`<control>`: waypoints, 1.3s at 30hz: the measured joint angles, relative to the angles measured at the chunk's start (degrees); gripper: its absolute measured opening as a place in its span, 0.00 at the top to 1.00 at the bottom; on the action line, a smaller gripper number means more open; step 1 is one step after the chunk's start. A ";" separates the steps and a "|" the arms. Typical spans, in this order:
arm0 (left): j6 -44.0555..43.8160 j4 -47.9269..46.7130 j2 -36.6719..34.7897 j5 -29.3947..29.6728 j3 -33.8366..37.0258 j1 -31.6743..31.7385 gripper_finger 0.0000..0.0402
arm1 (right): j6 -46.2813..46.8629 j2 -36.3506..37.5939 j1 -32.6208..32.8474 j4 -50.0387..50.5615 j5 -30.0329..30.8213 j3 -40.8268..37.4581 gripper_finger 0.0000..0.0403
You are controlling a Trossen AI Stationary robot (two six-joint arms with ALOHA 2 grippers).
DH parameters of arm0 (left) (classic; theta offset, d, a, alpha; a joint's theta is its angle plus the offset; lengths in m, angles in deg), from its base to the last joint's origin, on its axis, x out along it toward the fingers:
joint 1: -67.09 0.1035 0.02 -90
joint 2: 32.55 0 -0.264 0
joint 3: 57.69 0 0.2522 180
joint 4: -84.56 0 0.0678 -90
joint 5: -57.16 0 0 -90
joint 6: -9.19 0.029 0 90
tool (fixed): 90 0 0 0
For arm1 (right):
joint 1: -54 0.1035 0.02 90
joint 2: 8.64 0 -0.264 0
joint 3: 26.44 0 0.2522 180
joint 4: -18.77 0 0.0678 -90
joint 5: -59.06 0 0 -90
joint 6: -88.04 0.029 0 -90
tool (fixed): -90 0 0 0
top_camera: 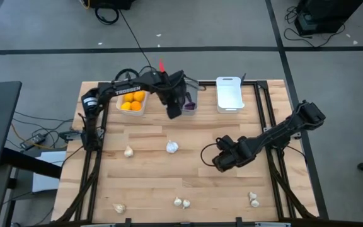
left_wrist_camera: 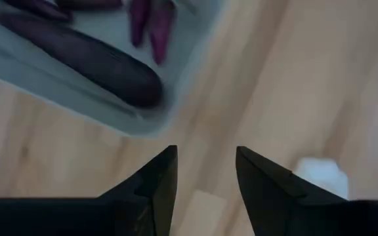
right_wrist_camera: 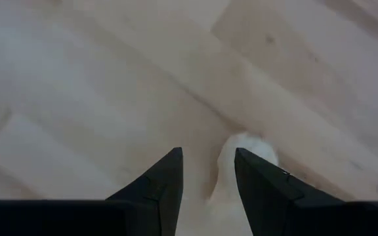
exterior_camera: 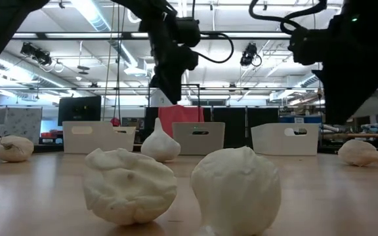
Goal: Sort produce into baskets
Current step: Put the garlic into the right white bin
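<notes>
Three baskets stand along the far edge: a white one with orange fruits, a grey one with purple pieces, and a white one in which I see nothing. My left gripper hangs open beside the grey basket, at its near left corner, with nothing between its fingers. My right gripper is over the table's right middle, part open and empty. Several whitish garlic bulbs rest on the boards, one of them mid-table. My right gripper has nothing between its two fingers, which point steeply down. A garlic bulb lies on the boards beyond the fingertips. In the low view the gripper hangs above the table top.
Loose bulbs lie at the left middle, the near left corner, the near right, and as a pair at the near edge, close before the low camera. Black frame rails run along the table's sides.
</notes>
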 joint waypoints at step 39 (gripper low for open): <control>-32.44 5.63 -40.36 1.60 61.31 -29.96 0.60 | -40.55 0.00 -14.90 -26.79 3.80 0.00 0.57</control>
